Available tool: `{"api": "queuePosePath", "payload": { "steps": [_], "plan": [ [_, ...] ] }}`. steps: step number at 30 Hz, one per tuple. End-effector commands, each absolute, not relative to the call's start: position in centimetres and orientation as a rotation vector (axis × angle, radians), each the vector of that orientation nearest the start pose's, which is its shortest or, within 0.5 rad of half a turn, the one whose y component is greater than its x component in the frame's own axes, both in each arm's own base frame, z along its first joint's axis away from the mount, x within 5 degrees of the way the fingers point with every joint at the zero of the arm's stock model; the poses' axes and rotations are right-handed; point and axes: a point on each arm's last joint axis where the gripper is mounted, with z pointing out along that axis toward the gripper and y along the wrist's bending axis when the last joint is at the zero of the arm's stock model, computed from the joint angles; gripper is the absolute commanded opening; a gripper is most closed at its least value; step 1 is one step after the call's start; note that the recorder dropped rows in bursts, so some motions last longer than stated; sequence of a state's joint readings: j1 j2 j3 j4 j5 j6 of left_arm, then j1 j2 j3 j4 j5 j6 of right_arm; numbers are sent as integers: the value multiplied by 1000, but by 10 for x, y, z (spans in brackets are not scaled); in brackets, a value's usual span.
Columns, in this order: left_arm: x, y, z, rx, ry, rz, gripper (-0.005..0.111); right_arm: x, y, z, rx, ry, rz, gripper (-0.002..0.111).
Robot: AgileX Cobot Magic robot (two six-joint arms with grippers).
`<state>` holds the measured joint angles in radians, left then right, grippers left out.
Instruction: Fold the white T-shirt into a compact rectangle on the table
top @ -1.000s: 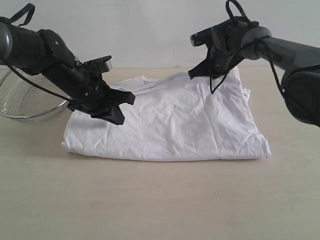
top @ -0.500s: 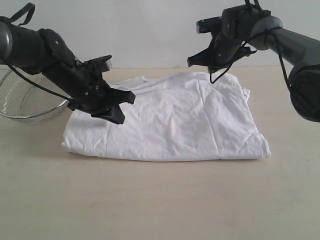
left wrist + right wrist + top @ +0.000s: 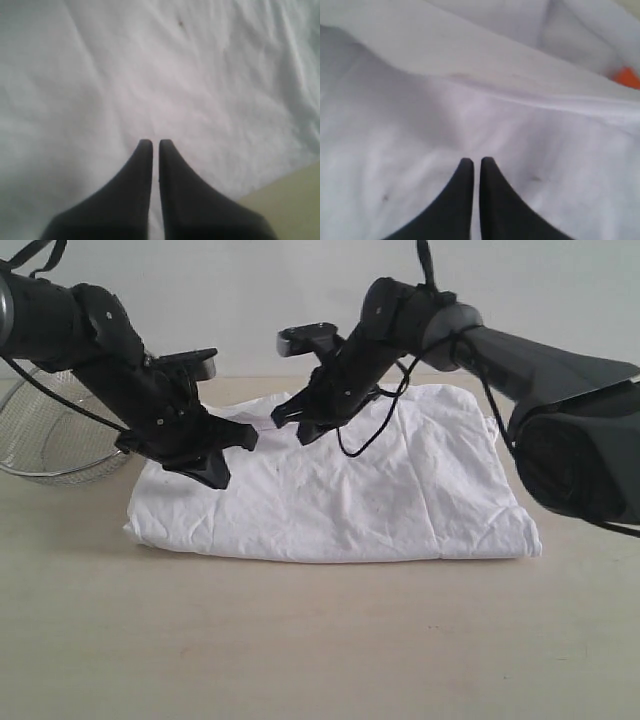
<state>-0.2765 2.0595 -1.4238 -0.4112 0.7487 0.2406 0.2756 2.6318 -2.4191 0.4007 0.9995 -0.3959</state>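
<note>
A white T-shirt [image 3: 380, 500] is lying on a pale wooden table [image 3: 320, 660], already gathered into a rough, wrinkled rectangle that is wider than it is deep. The left gripper [image 3: 151, 142] is hovering over the shirt's left part with its jaws pressed together, gripping nothing. The right gripper [image 3: 473, 160] is reaching across the middle and hanging just above the cloth near the collar, where an orange neck tag [image 3: 626, 77] is peeking out. Its jaws are also closed and empty. A wire-mesh bowl [image 3: 40, 430] is sitting behind the left arm, just beside the shirt's far left corner.

The arms appear to be lining up for another fold. To do it well, each gripper probably needs to be opening before it is coming down, then pinching every layer at an edge rather than poking the flat middle. Lifting both sides together and low should be keeping the stack from sliding. The left arm should be staying clear of the bowl.
</note>
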Motion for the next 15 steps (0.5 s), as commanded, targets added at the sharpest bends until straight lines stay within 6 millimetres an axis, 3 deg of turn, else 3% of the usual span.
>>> {"api": "queuePosePath", "payload": {
  "steps": [1, 6, 15],
  "plan": [
    [393, -121, 176, 303, 2862, -209, 4, 522, 208, 149, -788, 2450, 495, 0],
    [390, -110, 166, 240, 2882, -55, 4, 522, 215, 150, -831, 2403, 480, 0],
    [387, -110, 137, 169, 2890, -72, 4, 530, 214, 153, -784, 2319, 439, 0]
  ]
}}
